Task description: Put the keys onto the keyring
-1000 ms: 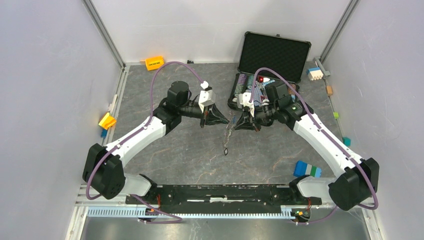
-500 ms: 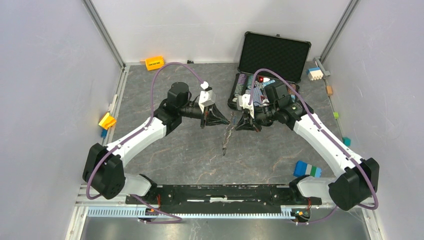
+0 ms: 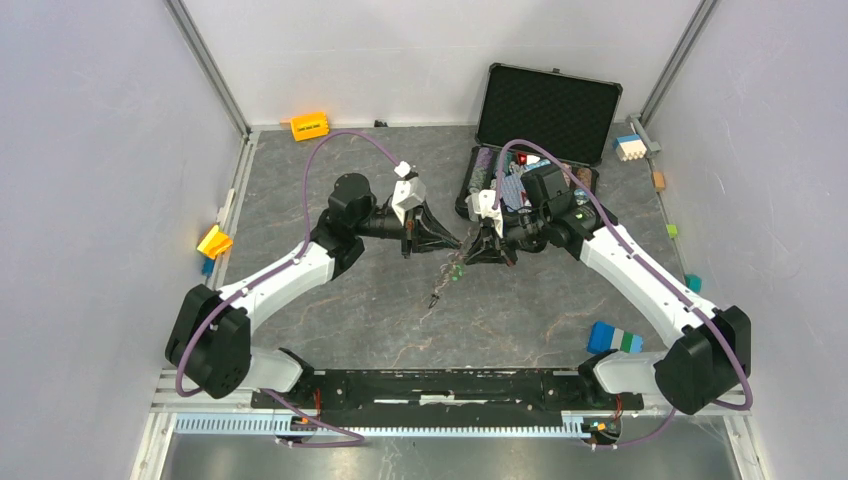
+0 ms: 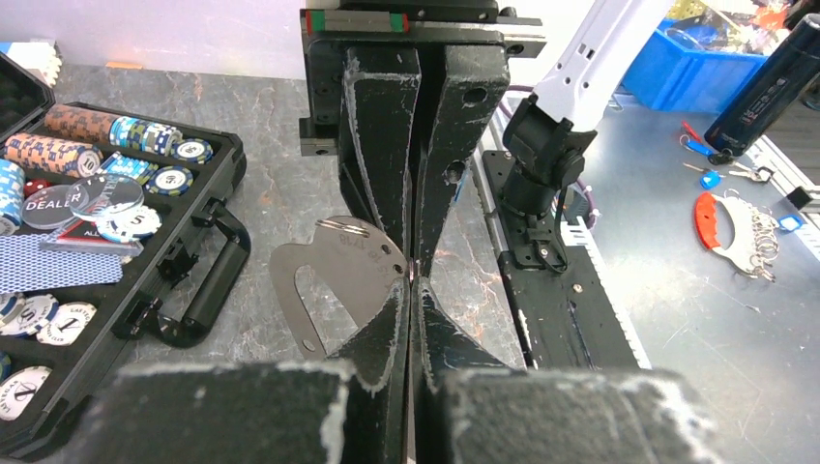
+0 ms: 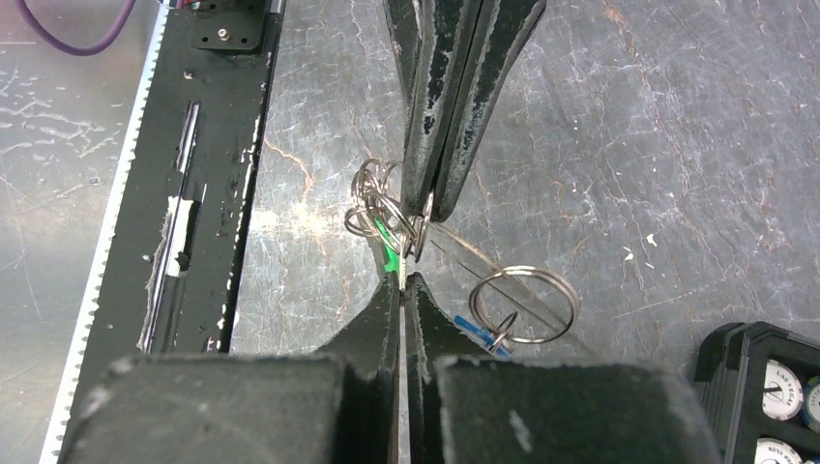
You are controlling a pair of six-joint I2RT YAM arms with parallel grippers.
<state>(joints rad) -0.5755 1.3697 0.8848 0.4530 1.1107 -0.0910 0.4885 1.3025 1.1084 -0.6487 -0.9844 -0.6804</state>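
The keyring's flat silver oval loop [image 4: 338, 275] hangs in the air at mid-table. My left gripper [image 4: 414, 285] is shut on its right edge. My right gripper [image 5: 401, 280] faces it tip to tip. It is shut, with a thin flat silver strip, seemingly a key, edge-on between its fingers. A cluster of small rings [image 5: 377, 208] and the green tag [image 5: 389, 253] hang at the contact point. A larger split ring [image 5: 522, 304] with a blue tag hangs beside it. From above, both grippers [image 3: 462, 245] meet. The green tag [image 3: 455, 270] and dark fob [image 3: 433, 300] dangle below them.
An open black case of poker chips [image 3: 530, 170] stands just behind the right gripper and shows in the left wrist view [image 4: 208, 280]. Small blocks lie near the walls: orange [image 3: 309, 126], yellow [image 3: 214, 242], blue-green [image 3: 614, 338]. The black base rail [image 3: 440, 385] runs along the near edge.
Both grippers have barely moved and stay tip to tip. The dangling chain and fob have swung left, and the green tag now shows below the grippers.
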